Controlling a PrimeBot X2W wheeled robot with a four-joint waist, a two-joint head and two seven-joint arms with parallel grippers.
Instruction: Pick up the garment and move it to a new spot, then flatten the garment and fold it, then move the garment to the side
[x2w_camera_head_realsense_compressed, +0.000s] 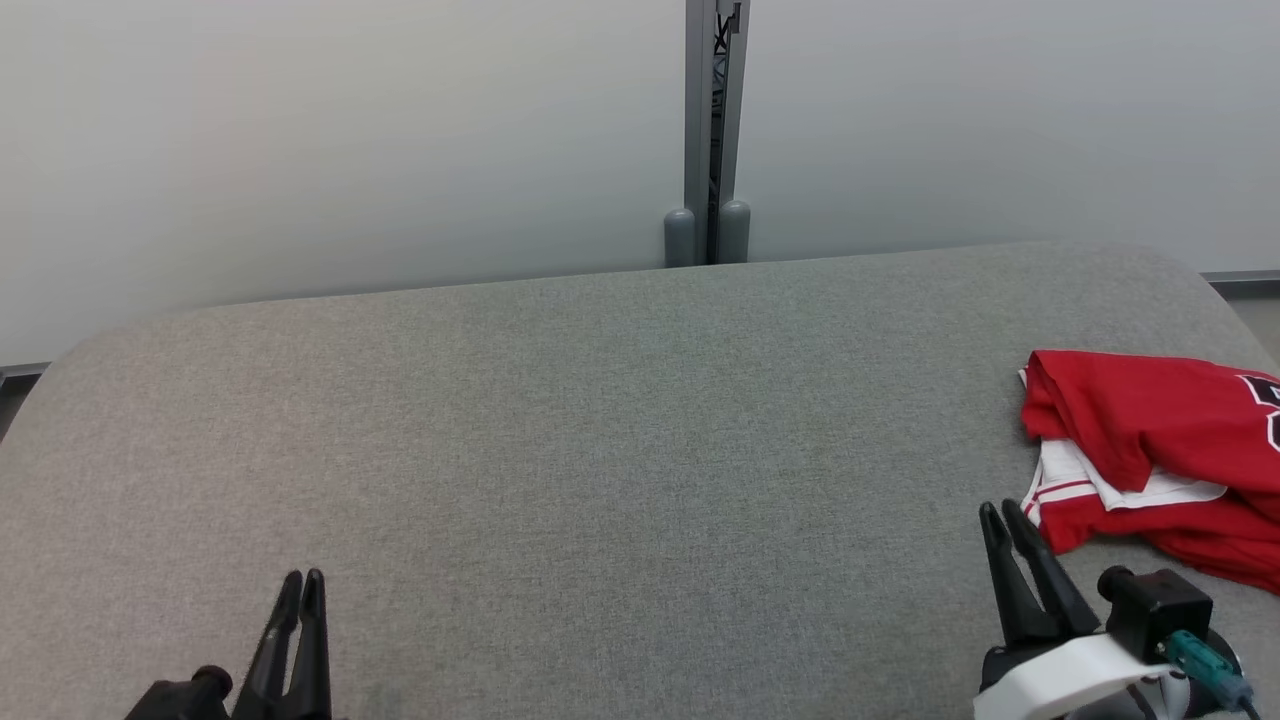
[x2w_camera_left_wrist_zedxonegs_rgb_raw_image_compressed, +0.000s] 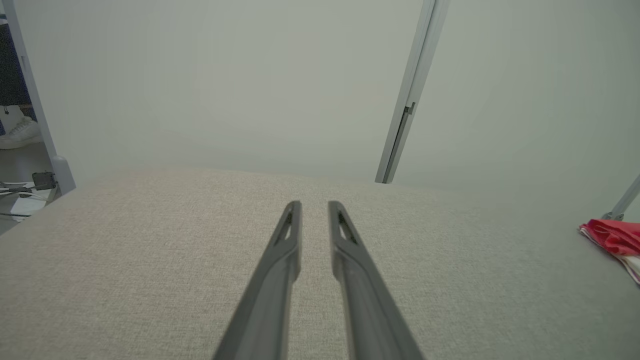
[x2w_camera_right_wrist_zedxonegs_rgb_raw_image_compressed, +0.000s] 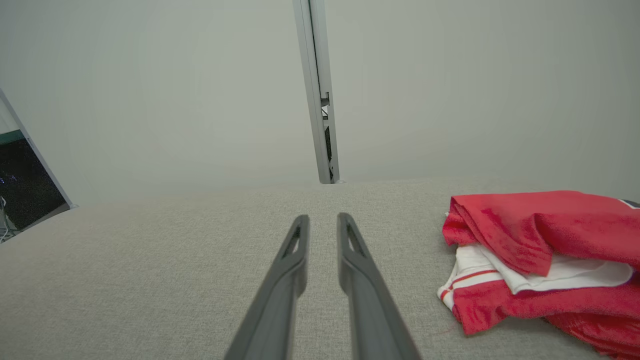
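Above grey table (x2w_camera_head_realsense_compressed: 600, 450), left hand (x2w_camera_head_realsense_compressed: 303, 576), right hand (x2w_camera_head_realsense_compressed: 1000, 507): narrowly parted, empty.

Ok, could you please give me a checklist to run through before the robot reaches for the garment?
1. The garment lies on the table, at its right: ok.
2. It lies flat: not ok, it is loosely folded in layers.
3. The right gripper is near it and not touching: ok.
4. The left gripper is away from it: ok.
5. Both grippers hold nothing: ok.
6. Jaws wide enough for cloth: not ok, they are narrowly parted.
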